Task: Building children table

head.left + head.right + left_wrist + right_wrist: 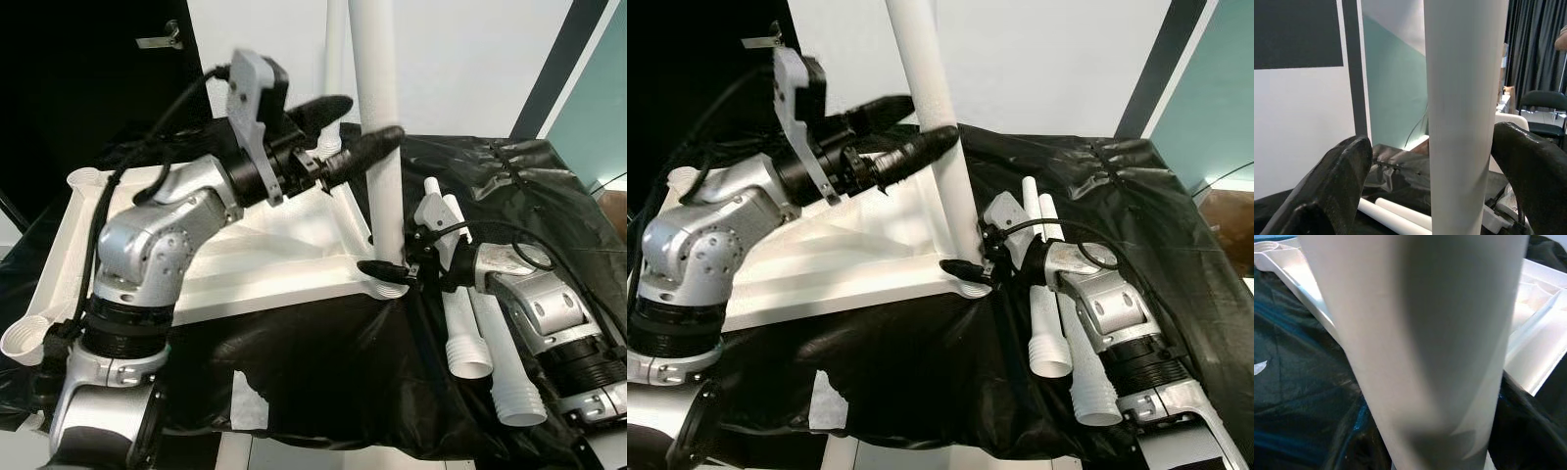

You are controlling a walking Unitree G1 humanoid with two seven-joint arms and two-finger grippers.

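White tabletop (245,245): lies upside down, ribbed underside up, on a table covered with black plastic sheeting (323,372). Round leg sockets at its corners; two show at the robot's left (24,338).

White leg, standing (380,117): upright in the socket at the tabletop's near right corner (387,284), rising out of the top of the eye views.

Left claw (364,125): reaches across the tabletop to the standing leg, well above the socket. Its two black fingers (1332,181) sit one on each side of the leg, apart, with a gap visible on at least one side in the left wrist view; not clamped.

Right claw (384,270): low, at the foot of the standing leg beside the socket. Whether its fingers are apart or together cannot be told.

Spare white legs (470,333): two, lying side by side on the black sheeting at the robot's right, flared ends toward the robot, partly under the right arm.
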